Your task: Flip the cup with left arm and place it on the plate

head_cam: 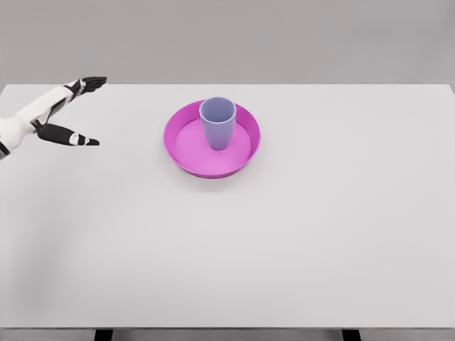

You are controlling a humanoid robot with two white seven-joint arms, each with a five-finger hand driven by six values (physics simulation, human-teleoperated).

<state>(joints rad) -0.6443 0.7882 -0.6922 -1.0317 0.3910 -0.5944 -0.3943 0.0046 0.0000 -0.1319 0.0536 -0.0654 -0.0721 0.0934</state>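
White table: one cup, one plate, one hand.

Left arm — white, smooth shell, slim forearm tapering toward wrist. Left hand: white palm, fingers mostly black with small white segments at joints — thumb likewise black with white patches. Dark seam near picture edge.

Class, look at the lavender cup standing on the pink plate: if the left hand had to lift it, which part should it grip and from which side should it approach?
Grip the cup around its side wall, above the plate rim. It stands upright, mouth up. Come from the picture's left, where the open left hand waits.
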